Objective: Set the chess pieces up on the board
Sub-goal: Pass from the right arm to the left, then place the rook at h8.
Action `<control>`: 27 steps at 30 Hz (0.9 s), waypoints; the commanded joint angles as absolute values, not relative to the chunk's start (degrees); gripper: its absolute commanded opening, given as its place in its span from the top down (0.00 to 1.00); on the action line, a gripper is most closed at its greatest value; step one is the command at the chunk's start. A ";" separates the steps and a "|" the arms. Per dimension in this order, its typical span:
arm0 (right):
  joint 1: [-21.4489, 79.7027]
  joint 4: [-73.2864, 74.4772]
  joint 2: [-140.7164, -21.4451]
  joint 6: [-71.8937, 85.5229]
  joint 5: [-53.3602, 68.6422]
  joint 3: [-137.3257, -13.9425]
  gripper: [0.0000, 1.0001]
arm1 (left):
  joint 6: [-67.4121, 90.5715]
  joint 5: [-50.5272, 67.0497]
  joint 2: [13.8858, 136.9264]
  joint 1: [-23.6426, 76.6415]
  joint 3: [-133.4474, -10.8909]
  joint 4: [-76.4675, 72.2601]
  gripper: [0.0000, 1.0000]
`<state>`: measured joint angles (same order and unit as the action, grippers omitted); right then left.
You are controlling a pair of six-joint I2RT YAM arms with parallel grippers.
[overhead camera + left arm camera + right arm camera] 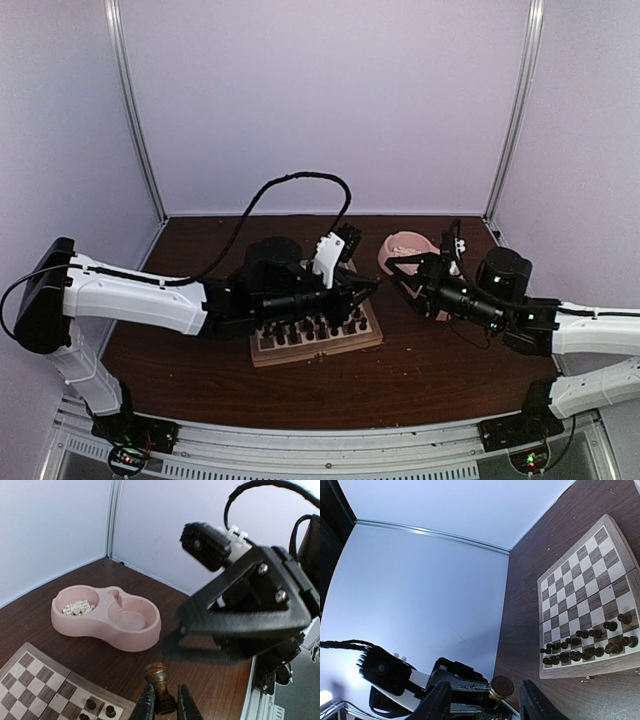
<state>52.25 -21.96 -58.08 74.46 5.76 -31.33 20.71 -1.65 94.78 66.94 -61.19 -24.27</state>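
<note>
Left gripper (166, 705) is clamped on a dark chess piece (157, 676) held up just beside the board (35, 680), with the right gripper (485, 696) parted around it. If I draw away crooked, I judge the piece could snag a right finger and twist loose.

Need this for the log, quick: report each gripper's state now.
Left gripper: shut on a small dark brown turned wooden chess piece.
Right gripper: open, holding nothing.
</note>
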 commanded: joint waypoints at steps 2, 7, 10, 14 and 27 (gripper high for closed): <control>48.69 -13.98 -50.82 61.16 4.96 -32.92 0.41 | 22.66 -3.70 87.78 66.71 -61.89 -10.67 1.00; 46.52 8.78 -47.50 31.84 -4.18 -42.92 0.41 | 27.23 -0.61 82.56 65.74 -66.51 15.62 1.00; 45.72 15.48 -49.71 18.19 -13.80 -46.33 0.40 | 29.24 1.98 80.68 65.24 -69.04 27.57 1.00; 44.59 12.14 -53.65 5.87 -21.50 -45.32 0.38 | 33.07 -0.70 75.10 64.76 -67.30 35.82 1.00; 44.37 -22.33 -57.15 -2.76 -29.32 -22.77 0.12 | 42.45 0.85 71.52 57.58 -62.66 53.55 1.00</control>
<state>44.58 -10.31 -57.80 -0.30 -25.54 -25.65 39.66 0.64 69.21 58.02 -60.29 45.12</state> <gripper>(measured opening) 0.879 0.127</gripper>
